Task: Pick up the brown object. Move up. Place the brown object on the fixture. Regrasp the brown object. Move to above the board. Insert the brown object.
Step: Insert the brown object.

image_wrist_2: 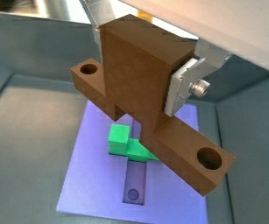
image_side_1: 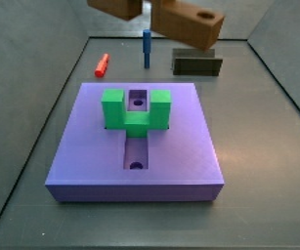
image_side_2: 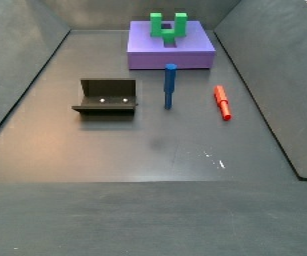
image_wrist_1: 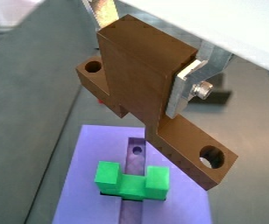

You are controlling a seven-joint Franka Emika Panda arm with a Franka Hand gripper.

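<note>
My gripper (image_wrist_1: pixel 143 66) is shut on the brown object (image_wrist_1: pixel 148 79), a T-shaped brown block with a round hole near each arm end; a silver finger (image_wrist_1: pixel 186 87) presses its side. Both wrist views show this (image_wrist_2: pixel 143 61). The brown object (image_wrist_2: pixel 143 83) hangs high above the lavender board (image_wrist_2: pixel 89 184), over the green U-shaped piece (image_wrist_2: pixel 127 142) and the slot. In a side view the brown object (image_side_1: pixel 192 21) is at the top edge, above the board's (image_side_1: pixel 192 146) far end. The dark fixture (image_side_1: pixel 198 65) stands empty on the floor beyond the board.
A thin blue peg (image_side_1: pixel 147 47) stands upright and a red peg (image_side_1: pixel 102 65) lies flat on the floor beyond the board. Grey walls ring the floor. The gripper is out of frame in both side views.
</note>
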